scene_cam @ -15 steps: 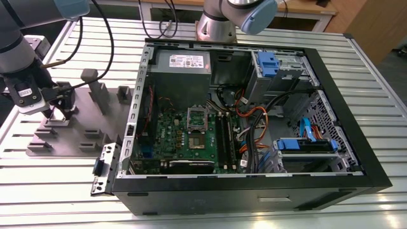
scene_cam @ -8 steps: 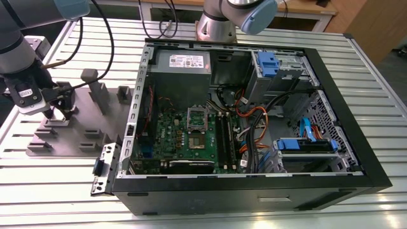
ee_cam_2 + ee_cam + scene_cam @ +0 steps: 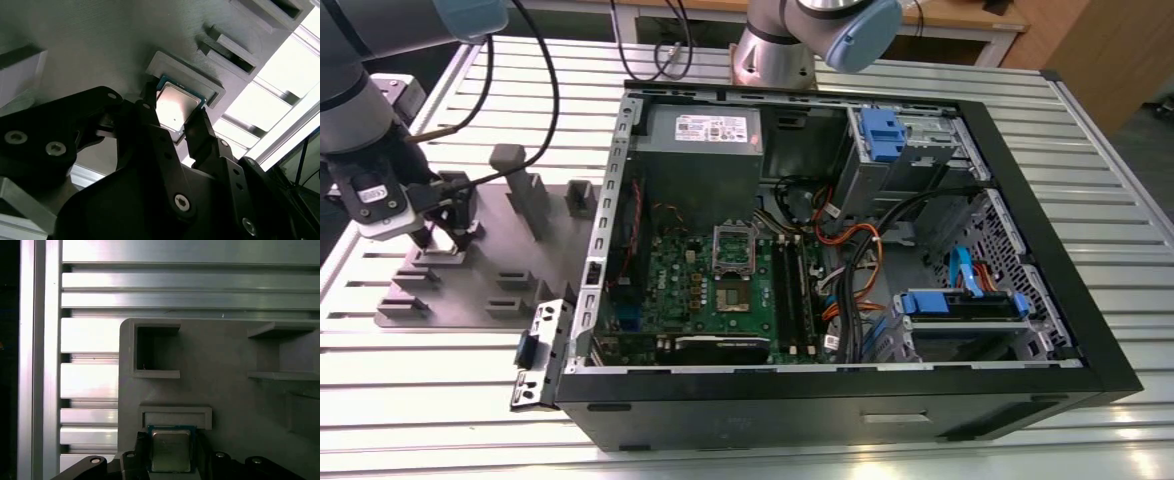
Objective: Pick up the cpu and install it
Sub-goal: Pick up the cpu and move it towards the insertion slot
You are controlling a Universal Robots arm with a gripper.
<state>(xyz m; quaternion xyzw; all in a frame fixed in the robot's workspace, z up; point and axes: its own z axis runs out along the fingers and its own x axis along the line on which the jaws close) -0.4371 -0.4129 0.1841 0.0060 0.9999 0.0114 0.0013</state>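
A slatted aluminium table (image 3: 1081,130) carries an open black computer case (image 3: 854,412) that takes up the centre and right of the exterior view. The case lies on its side, with the green motherboard (image 3: 687,290) facing up. The robot arm (image 3: 360,110) reaches down from the upper left corner of that frame to a grey fixture plate (image 3: 467,295) at the middle left, just beside the case. The gripper (image 3: 442,240) stands over the plate's left part.

In both wrist views the black fingers (image 3: 150,112) are closed on two opposite edges of the cpu (image 3: 176,106), gripping it. The chip lies flat at a raised, open-sided pocket (image 3: 212,87) of the plate, silvery lid up toward the cameras, with a thin green border showing round it. It is close to square, so no long axis stands out. Its edges run square with the pocket walls, and the two gripped edges point toward the pocket's closed end. In the first wrist view the cpu (image 3: 171,450) sits just short of that end wall. Whether the chip rests on the plate or hangs clear of it cannot be told.
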